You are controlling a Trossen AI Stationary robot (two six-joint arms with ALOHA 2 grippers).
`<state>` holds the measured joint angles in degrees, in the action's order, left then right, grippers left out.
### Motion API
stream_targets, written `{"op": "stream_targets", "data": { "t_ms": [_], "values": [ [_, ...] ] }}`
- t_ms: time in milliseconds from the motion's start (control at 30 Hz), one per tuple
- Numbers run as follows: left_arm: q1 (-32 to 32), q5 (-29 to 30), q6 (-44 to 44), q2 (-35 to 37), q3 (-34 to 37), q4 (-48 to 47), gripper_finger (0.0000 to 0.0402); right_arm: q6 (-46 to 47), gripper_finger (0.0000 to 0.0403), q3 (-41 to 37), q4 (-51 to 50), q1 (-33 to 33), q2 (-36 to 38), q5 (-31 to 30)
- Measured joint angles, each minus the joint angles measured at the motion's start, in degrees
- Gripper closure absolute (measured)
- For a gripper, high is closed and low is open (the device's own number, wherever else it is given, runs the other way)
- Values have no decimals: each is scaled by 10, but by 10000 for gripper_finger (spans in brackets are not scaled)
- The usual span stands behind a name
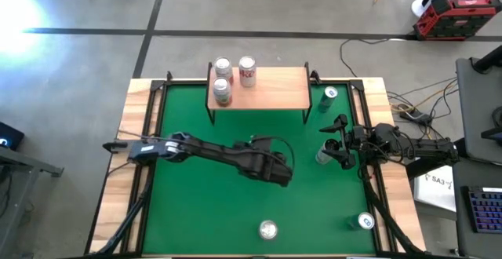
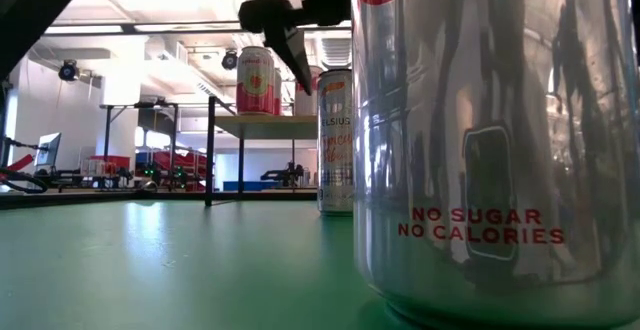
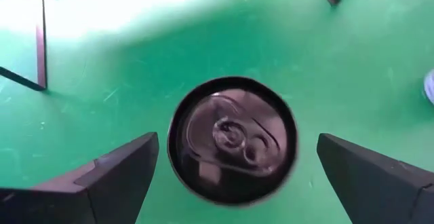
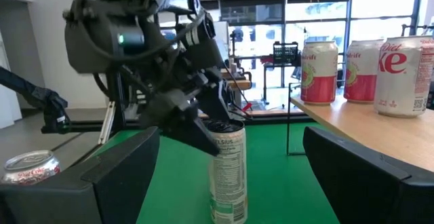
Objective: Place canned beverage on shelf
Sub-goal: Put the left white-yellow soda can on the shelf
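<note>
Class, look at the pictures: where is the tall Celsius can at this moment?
In the high view the Celsius can stands mid-mat, hidden under the open left gripper, just in front of the shelf.

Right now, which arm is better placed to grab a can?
Left: left gripper hangs open directly over the Celsius can; right gripper, also open, stands off to the side.

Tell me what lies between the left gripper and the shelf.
Only bare green mat, as the high view shows. The left gripper hangs open over a can, seen in the left wrist view, apart from the shelf.
</note>
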<state>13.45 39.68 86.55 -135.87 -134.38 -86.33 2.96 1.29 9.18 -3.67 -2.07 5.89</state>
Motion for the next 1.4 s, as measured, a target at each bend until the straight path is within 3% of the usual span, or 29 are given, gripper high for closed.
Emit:
{"op": "stream_targets", "data": {
  "t_ms": [300,600,900,1400],
  "values": [
    [1,14,40,-5,18,-1,49,0,46,0,-1,0,0,0],
    [0,42,5,-5,22,15,163,0,46,0,-1,0,0,0],
    [1,38,-1,-6,-5,15,166,0,46,0,-1,0,0,0],
    [-25,24,-229,91,-4,96,166,0,46,0,-2,0,0,0]
  ]
}}
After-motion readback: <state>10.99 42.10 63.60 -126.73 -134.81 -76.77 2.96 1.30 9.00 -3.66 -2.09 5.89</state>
